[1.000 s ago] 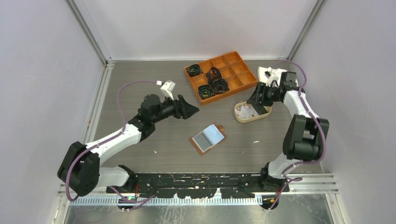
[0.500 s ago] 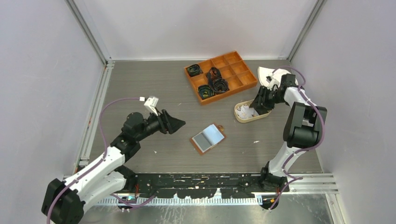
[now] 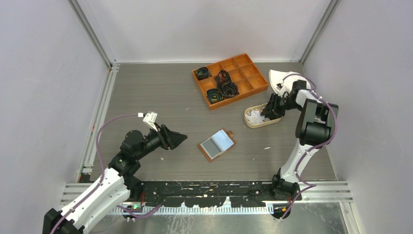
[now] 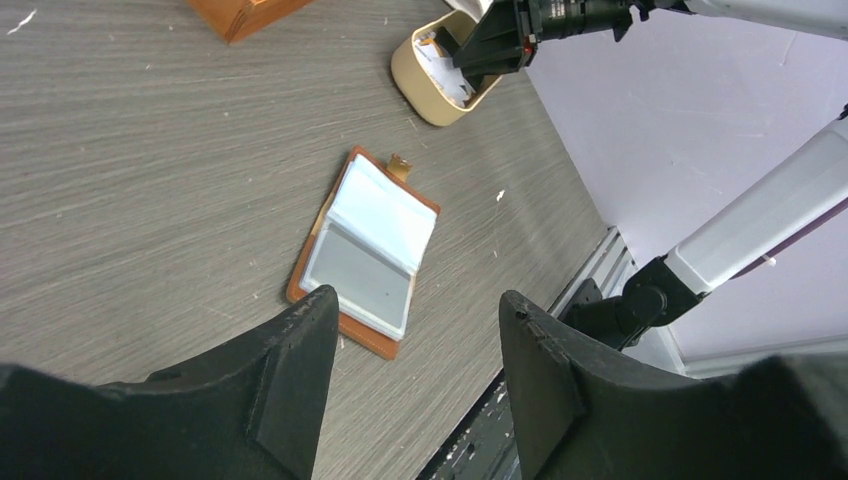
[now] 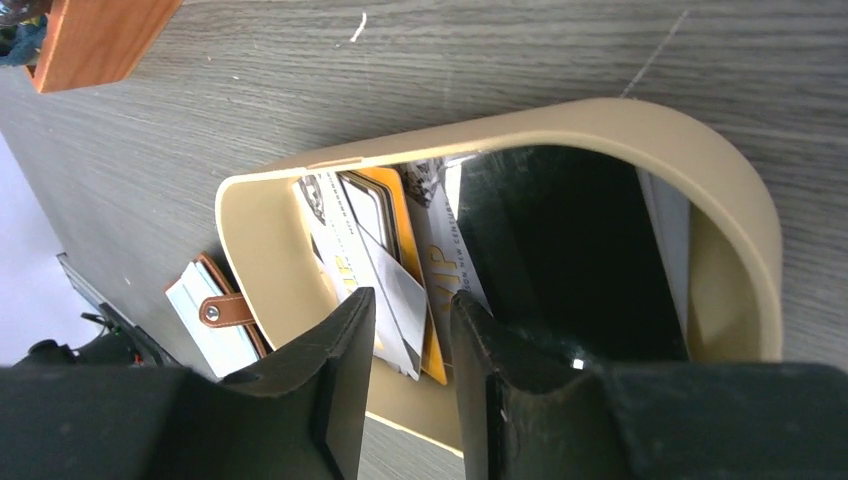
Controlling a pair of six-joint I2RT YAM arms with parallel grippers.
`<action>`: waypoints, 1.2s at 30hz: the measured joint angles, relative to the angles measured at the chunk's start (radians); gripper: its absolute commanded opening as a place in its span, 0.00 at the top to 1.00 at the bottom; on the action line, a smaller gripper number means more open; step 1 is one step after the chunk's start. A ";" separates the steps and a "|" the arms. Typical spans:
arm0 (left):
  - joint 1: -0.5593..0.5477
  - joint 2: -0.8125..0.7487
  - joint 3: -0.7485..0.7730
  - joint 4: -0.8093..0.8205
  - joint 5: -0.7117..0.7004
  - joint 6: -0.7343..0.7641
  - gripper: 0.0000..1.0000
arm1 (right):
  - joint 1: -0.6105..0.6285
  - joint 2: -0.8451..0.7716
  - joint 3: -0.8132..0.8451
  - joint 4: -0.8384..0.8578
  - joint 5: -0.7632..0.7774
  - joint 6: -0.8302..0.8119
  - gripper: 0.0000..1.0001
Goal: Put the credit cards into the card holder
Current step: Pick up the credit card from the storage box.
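The credit cards (image 5: 385, 270) lie in a loose, overlapping heap inside a beige oval tray (image 5: 600, 115) at the right of the table; they are thin glossy rectangles, white with print, one orange, one black. The card holder (image 3: 217, 144) is well apart from them, near the middle of the table. It lies open and flat, brown leather around pale, shiny sleeves, with a small leather tab and metal snap at its far corner. Nothing lies between the card holder and the tray except a few white specks on the grey wood-grain tabletop (image 3: 146, 97). Behind them, an orange compartment box (image 3: 231, 80) sits askew with black coiled items in several compartments, and a white object (image 3: 280, 77) lies by the right wall. The right gripper (image 5: 410, 305) dips into the tray over the cards from a sharply folded arm. Its black fingers stand a narrow gap apart with card faces showing between them, and it cannot be told whether they pinch one. The left gripper (image 4: 415, 300) hangs well above the table to the left of the card holder, pointing toward it, jaws spread wide with nothing in them, its arm stretched forward.
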 measured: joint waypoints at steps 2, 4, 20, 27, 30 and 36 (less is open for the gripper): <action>0.000 -0.015 -0.015 -0.006 -0.008 -0.009 0.41 | 0.000 0.012 0.011 -0.010 -0.015 -0.010 0.67; 0.000 -0.016 -0.016 -0.009 -0.016 -0.010 0.41 | 0.000 0.019 0.014 -0.015 -0.029 -0.021 0.73; 0.000 0.077 -0.028 0.105 0.037 -0.062 0.41 | -0.010 -0.023 0.005 -0.029 -0.102 -0.029 0.98; 0.000 0.085 -0.038 0.157 0.077 -0.107 0.41 | -0.024 -0.098 0.002 -0.015 -0.089 -0.056 0.98; 0.000 0.085 -0.046 0.173 0.085 -0.124 0.41 | -0.027 -0.113 0.000 -0.015 -0.071 -0.069 0.98; 0.000 0.085 -0.069 0.197 0.096 -0.151 0.39 | -0.033 -0.165 -0.010 -0.015 -0.041 -0.093 0.98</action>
